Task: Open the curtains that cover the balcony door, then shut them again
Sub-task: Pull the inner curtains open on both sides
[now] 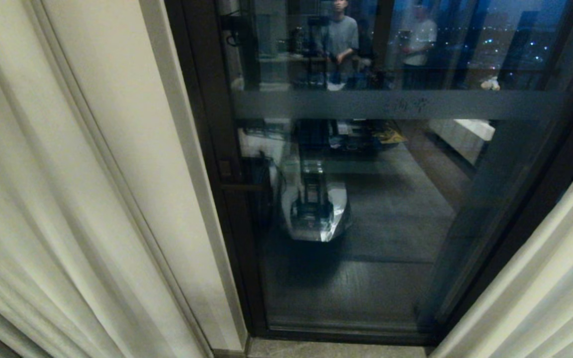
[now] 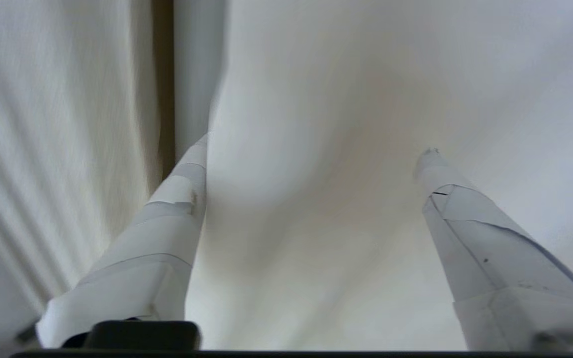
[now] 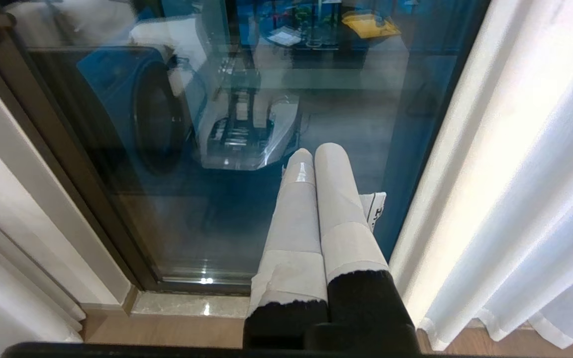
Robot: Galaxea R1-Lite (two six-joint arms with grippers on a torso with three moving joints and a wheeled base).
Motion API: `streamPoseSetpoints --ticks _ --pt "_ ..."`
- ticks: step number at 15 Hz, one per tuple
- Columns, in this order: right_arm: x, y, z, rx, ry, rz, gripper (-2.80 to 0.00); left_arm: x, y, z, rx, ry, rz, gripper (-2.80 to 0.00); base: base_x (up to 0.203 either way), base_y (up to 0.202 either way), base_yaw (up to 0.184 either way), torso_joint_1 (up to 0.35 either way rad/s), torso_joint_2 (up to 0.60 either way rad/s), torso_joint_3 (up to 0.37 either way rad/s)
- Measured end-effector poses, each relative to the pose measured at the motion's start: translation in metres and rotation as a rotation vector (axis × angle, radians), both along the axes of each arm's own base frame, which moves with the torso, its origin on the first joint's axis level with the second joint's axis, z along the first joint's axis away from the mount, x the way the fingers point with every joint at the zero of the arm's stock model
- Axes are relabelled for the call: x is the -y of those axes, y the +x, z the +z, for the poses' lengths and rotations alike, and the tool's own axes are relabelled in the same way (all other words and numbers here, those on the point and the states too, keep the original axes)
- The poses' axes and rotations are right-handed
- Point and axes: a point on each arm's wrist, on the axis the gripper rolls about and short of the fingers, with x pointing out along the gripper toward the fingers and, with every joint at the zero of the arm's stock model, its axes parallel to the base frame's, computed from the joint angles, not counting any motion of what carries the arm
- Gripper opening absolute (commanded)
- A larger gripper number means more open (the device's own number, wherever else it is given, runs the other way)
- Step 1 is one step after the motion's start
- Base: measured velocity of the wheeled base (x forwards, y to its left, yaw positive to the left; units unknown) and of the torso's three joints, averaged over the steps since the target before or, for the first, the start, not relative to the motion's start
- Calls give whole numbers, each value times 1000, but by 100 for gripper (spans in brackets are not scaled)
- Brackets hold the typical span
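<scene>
Between the two fingers (image 2: 187,199) of the left gripper (image 2: 311,154) was only curtain fabric: they stood wide apart, close in front of the cream cloth, and gripped nothing. Whether a fingertip touched the cloth I could not tell. The right gripper (image 3: 316,154) hung low before the glass with its fingers pressed together, holding nothing, and it looked parked.

By my judgement the opening step was done or nearly done, because the balcony door (image 1: 366,199) was uncovered in its middle. The next move, I think, asks for a new hold on a hemmed edge, so that the panel can be drawn back over the glass; the loose pleats may slip from the fingers if only a thin fold is taken.

The curtains were parted in the head view: the left panel (image 1: 43,199) hung gathered at the left side, beside a pale wall strip (image 1: 167,149), and the right panel (image 1: 555,278) hung at the right. Both were off-white, with long vertical pleats, reaching down near the floor (image 3: 177,338). The dark-framed glass carried a greyish band and reflected the room with two people.
</scene>
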Motion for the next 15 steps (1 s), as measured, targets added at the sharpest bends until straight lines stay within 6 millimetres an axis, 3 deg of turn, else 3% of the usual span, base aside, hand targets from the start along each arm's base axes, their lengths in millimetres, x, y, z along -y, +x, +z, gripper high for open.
streamPoseSetpoints --ticks 3,4,5,9,12,15 --pt "0 0 0 0 0 0 -280 26 -35 -12 -36 -17 -21 0 0 0 0 0 0 0" --pt "0 0 0 0 0 0 -280 35 -47 -17 -46 -22 -31 -61 0 0 0 0 0 0" --pt "0 0 0 0 0 0 -280 44 -59 -22 -54 -25 -44 -280 0 0 0 0 0 0" --pt "0 0 0 0 0 0 -280 67 -89 -28 -45 -20 -89 -280 0 0 0 0 0 0" --pt "0 0 0 0 0 0 -280 77 -97 -26 -29 -9 -126 -280 0 0 0 0 0 0" --pt "0 0 0 0 0 0 -280 89 -101 -40 -83 18 -212 -280 0 0 0 0 0 0"
